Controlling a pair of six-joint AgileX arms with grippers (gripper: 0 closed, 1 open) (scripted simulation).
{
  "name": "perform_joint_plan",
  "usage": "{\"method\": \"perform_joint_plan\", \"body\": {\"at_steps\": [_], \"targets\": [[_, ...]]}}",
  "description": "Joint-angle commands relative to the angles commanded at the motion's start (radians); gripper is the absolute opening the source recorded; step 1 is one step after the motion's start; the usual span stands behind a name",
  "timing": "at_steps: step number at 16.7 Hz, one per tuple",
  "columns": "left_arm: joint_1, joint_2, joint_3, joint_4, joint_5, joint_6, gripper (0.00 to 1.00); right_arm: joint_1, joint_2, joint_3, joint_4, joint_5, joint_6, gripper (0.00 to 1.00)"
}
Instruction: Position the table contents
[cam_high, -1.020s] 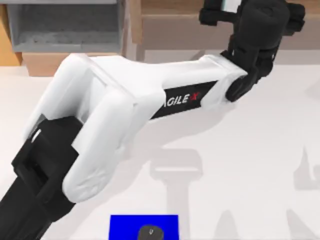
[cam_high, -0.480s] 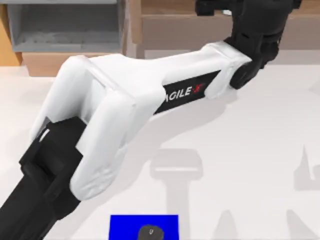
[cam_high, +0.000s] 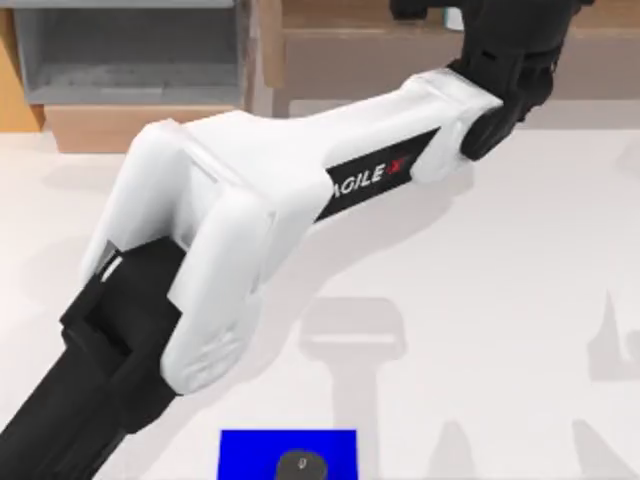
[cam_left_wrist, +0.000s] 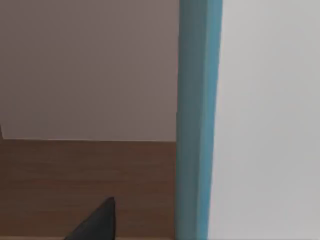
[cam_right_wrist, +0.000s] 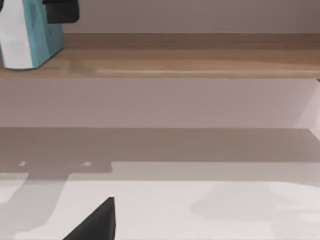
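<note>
My left arm stretches from the front left of the table (cam_high: 520, 300) to the wooden shelf unit (cam_high: 340, 45) at the back right. There my left gripper (cam_high: 440, 12) is shut on the teal item with a white part (cam_high: 453, 17). In the right wrist view the teal item (cam_right_wrist: 25, 35) stands on the shelf board (cam_right_wrist: 190, 62) with my left gripper (cam_right_wrist: 60, 10) on its upper part. The left wrist view has its teal edge (cam_left_wrist: 197, 120) close up. The tiny dark grey round button (cam_high: 301, 465) lies on a blue pad (cam_high: 250, 450) at the front edge. My right gripper (cam_right_wrist: 95, 222) hovers low over the table, facing the shelf.
A grey bin (cam_high: 130, 50) sits in the shelf unit at the back left. The left arm's white link (cam_high: 250, 200) spans the middle of the table. Shadows of the arms fall on the right half of the table.
The left arm has reached farther back, carrying its wrist and the teal item deeper over the shelf. The button and the blue pad have not moved.
</note>
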Motion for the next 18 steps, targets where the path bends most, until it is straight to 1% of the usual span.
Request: {"method": "perform_joint_plan", "body": {"at_steps": [4, 17, 18], "targets": [[0.001, 0.002, 0.004, -0.002, 0.001, 0.000, 1.00, 0.000, 0.000, 0.000, 0.000, 0.000, 0.000, 1.00], [0.001, 0.002, 0.004, -0.002, 0.001, 0.000, 0.02, 0.000, 0.000, 0.000, 0.000, 0.000, 0.000, 1.00], [0.001, 0.002, 0.004, -0.002, 0.001, 0.000, 0.00, 0.000, 0.000, 0.000, 0.000, 0.000, 0.000, 1.00]]}}
